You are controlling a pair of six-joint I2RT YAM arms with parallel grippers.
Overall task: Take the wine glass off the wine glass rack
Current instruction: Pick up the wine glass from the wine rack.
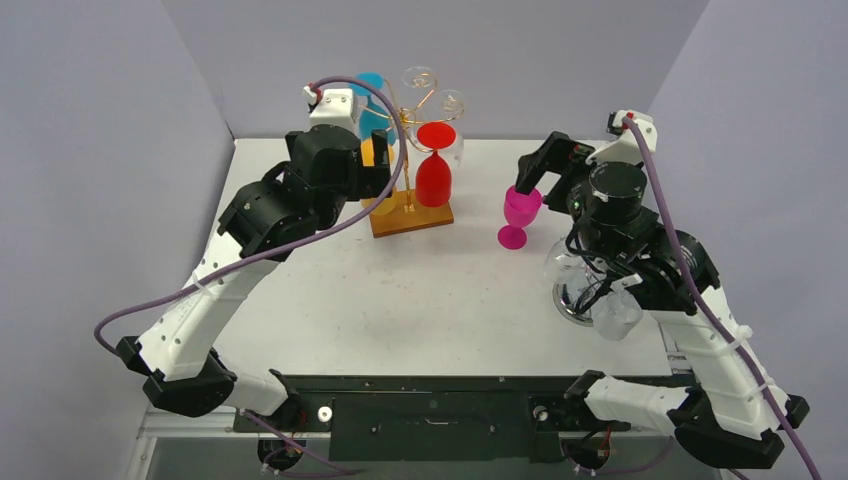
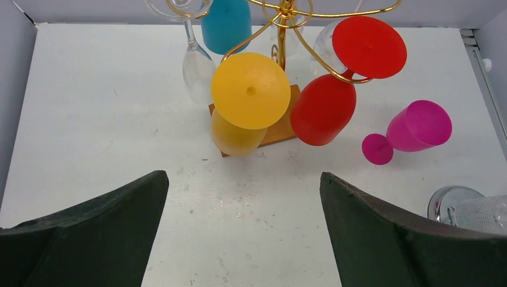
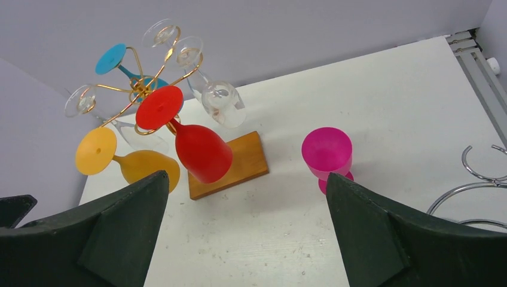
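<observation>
The wine glass rack (image 1: 405, 212), gold wire on a brown wooden base, stands at the back of the table. Upside down on its arms hang a red wine glass (image 1: 434, 178), a yellow one (image 2: 239, 134), a blue one (image 2: 226, 24) and clear ones (image 2: 197, 72). My left gripper (image 2: 242, 175) is open and empty, pulled back from the yellow glass, level with the rack's left side (image 1: 383, 165). My right gripper (image 3: 246, 174) is also open and empty. A magenta glass (image 1: 519, 210) stands upright on the table just past its right fingertip.
A chrome wire stand with a round silver base (image 1: 572, 298) sits under my right arm, with a clear glass (image 1: 616, 316) beside it. Grey walls close in the back and both sides. The rack's base (image 3: 230, 164) lies ahead of my right gripper.
</observation>
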